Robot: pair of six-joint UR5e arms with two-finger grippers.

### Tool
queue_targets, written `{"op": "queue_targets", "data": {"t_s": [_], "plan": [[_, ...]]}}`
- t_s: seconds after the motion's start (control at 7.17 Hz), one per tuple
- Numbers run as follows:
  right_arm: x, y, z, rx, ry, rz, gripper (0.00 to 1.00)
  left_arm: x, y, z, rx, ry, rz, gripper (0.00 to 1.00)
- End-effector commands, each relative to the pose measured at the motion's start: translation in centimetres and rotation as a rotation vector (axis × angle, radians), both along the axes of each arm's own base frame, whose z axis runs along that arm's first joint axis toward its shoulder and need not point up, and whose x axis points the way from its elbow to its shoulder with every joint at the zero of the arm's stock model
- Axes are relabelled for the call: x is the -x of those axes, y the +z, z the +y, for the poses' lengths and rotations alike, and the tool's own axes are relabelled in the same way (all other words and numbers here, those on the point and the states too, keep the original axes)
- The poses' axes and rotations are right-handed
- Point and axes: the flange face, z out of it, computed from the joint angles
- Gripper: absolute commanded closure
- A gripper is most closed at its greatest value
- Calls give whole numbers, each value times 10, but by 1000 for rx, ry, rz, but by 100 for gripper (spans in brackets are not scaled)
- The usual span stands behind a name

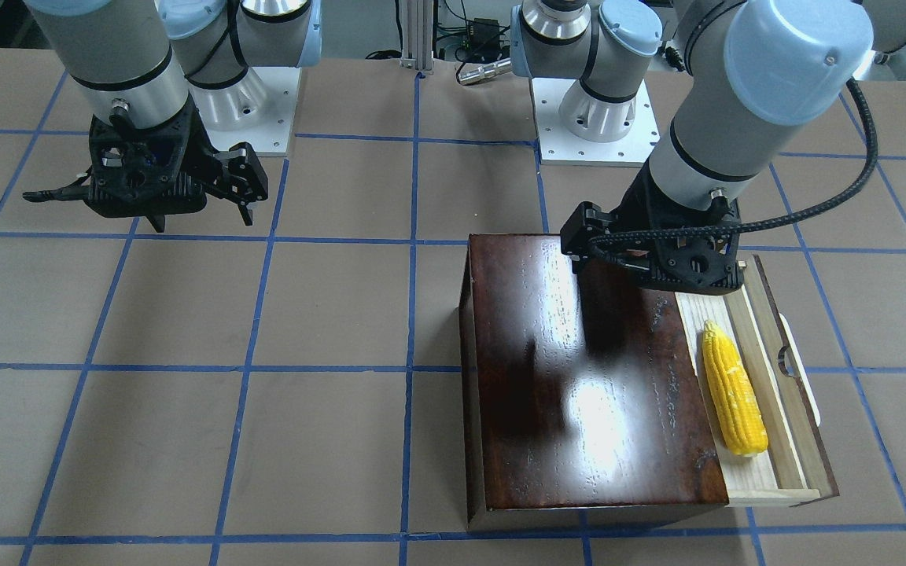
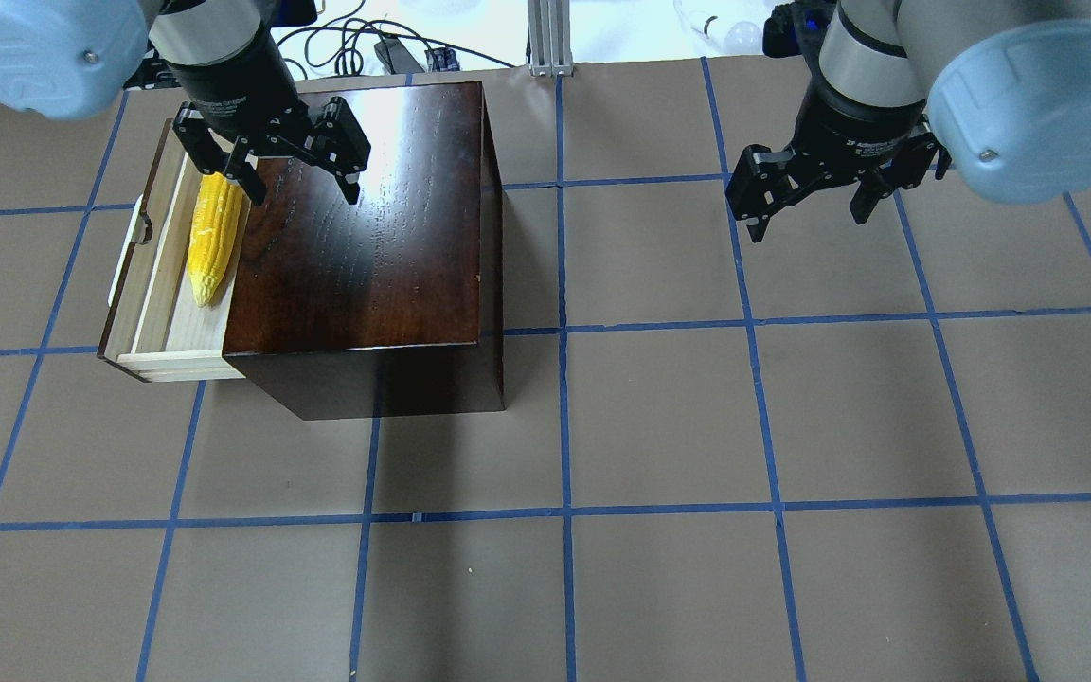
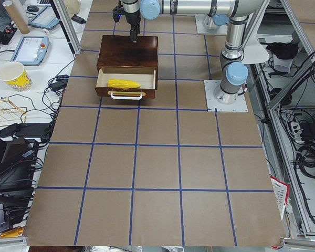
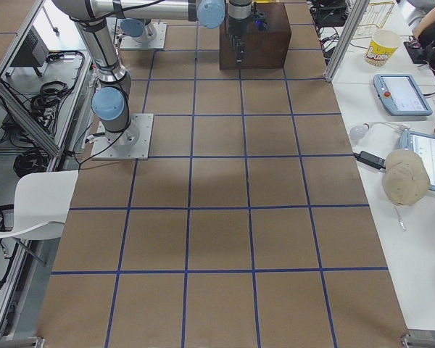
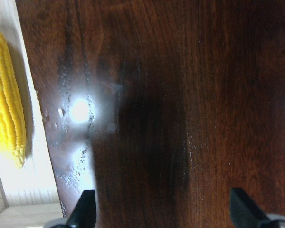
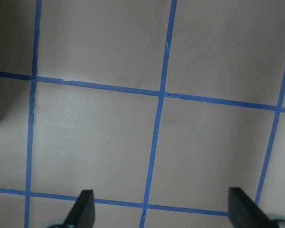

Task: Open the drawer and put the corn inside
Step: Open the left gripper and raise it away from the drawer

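The dark glossy box point(image 2: 366, 237) stands on the table with its drawer point(image 2: 159, 294) pulled out to the robot's left. The white handle point(image 2: 125, 254) is on the drawer's front panel. The yellow corn point(image 2: 209, 237) lies lengthwise inside the drawer, and it also shows in the front view point(image 1: 732, 393) and the left wrist view point(image 5: 7, 95). My left gripper point(image 2: 304, 192) is open and empty, hovering over the box top next to the drawer's far end. My right gripper point(image 2: 811, 223) is open and empty, above bare table far to the right.
The table point(image 2: 659, 426) is brown with a grid of blue tape lines. The two arm bases point(image 1: 594, 110) sit on white plates at the robot's edge. Cables and an aluminium post point(image 2: 550, 38) lie beyond the far edge behind the box.
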Motion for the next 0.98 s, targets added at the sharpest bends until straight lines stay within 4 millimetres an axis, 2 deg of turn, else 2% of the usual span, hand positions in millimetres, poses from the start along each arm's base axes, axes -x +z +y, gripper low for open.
{"op": "queue_targets", "data": {"t_s": [0.0,0.84], "plan": [[0,0,0,0,0,0,0,-1,2,7,3,5,0,0],[0,0,0,0,0,0,0,-1,7,11,11,6,1,0]]}}
